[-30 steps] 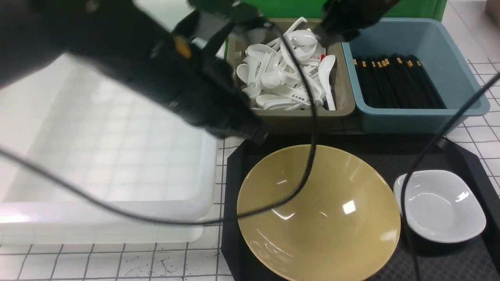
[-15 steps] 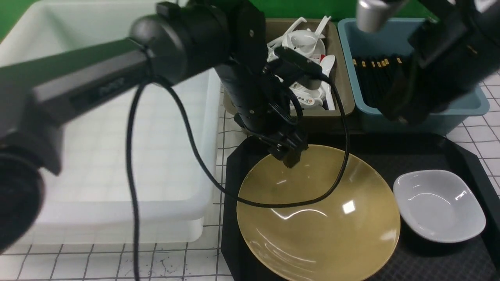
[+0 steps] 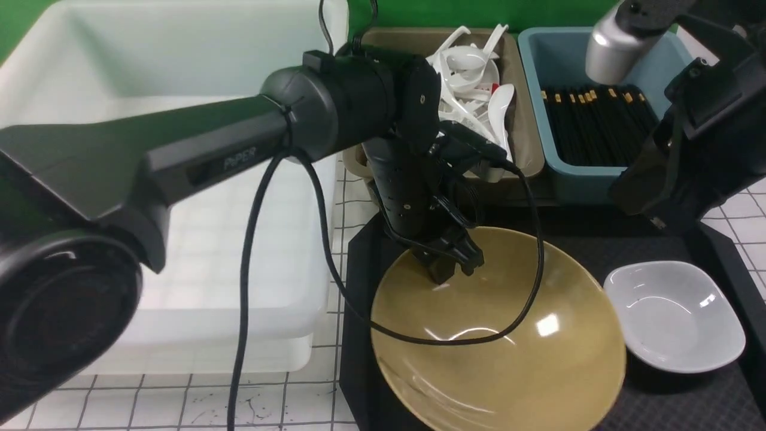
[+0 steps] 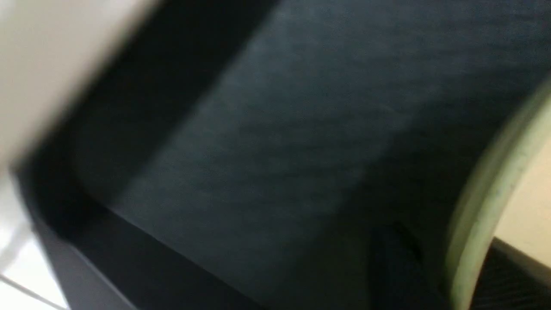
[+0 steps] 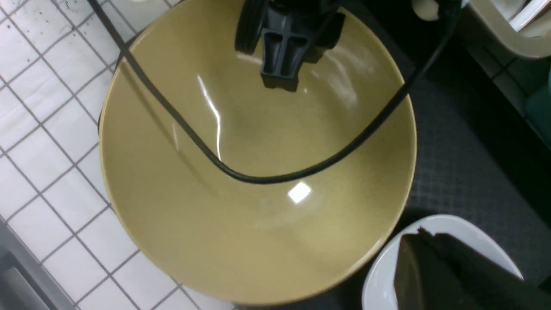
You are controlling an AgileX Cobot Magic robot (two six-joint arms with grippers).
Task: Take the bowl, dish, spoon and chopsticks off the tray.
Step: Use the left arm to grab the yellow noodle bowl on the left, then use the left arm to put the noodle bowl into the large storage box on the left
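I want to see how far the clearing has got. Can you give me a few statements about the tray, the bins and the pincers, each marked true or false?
1. The bowl is on the tray. True.
2. The dish lies inside the bowl. False: it lies on the tray beside the bowl, on the robot's right.
3. The left pincer is at the bowl's far rim. True.
4. The blue bin holds spoons. False: it holds black chopsticks; the white spoons are in the olive bin.
5. The right pincer grips the dish. False: it is shut and holds nothing.
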